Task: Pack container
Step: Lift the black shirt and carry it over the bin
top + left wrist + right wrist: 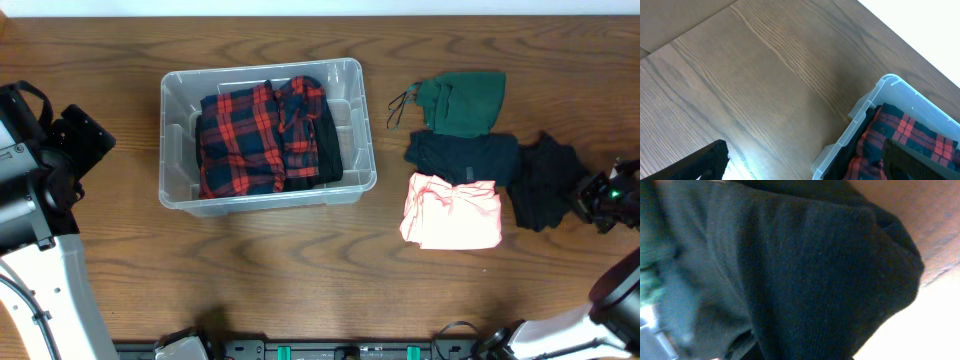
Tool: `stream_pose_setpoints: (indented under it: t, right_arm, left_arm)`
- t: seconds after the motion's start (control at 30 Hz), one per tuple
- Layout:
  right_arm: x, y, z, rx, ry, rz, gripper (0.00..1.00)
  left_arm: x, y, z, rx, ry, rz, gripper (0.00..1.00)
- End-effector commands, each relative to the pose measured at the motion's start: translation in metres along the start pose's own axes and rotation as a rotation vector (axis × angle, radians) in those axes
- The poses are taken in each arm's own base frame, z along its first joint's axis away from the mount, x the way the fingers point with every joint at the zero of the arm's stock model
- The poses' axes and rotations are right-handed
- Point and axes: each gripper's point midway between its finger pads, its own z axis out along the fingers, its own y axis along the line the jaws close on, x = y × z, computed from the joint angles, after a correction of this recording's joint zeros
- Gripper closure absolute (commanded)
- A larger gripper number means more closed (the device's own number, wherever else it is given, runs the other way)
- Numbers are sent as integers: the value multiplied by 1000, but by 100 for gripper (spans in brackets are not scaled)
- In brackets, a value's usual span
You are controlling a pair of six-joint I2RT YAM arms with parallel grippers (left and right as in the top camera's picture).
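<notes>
Arms stood at opposite ends of the brown wooden desk. The white-and-black left arm rose at the near left corner, its black head pointing toward the clear, colourless plastic rectangular storage bin but well apart from it. In the left wrist view a dark finger showed at the lower left corner and a second dark, blurred shape at the lower right. The left jaws were therefore apart, with nothing between them. The right arm stood at the near right corner, its head low against the right edge of a crumpled black garment. The right jaws were clamped on that cloth.

The storage bin sat left of centre on the desk, upright and open-topped, with a rounded rim and ribbed walls. A folded red-and-navy plaid shirt filled most of it, with black cloth along its right side. To the right of the bin lay a folded green garment, a dark teal garment touching it, and a folded pink garment nearest the robot.

Dark fabric filled the right wrist view, too close to show the jaws. Only a strip of desk appeared at the upper right, and a grey blur at the lower left could not be made out. The clothes hid the bin's bottom.
</notes>
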Motion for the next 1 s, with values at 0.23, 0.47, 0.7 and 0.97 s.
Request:
stream_pose_setpoints:
  t: [0.23, 0.47, 0.7, 0.97]
  right_arm:
    - [43, 210, -137, -608, -218, -446, 99]
    - [124, 311, -141, -826, -83, -656, 99]
    - [231, 414, -143, -1178, 55, -916, 99]
    - [286, 423, -30, -1091, 281, -846, 99]
  left_arm:
    - [-5, 4, -3, -18, -17, -9, 2]
    - [-5, 4, -3, -18, -17, -9, 2]
    - [-5, 4, -3, -18, -17, -9, 2]
    - [-5, 4, -3, -18, -17, -9, 2]
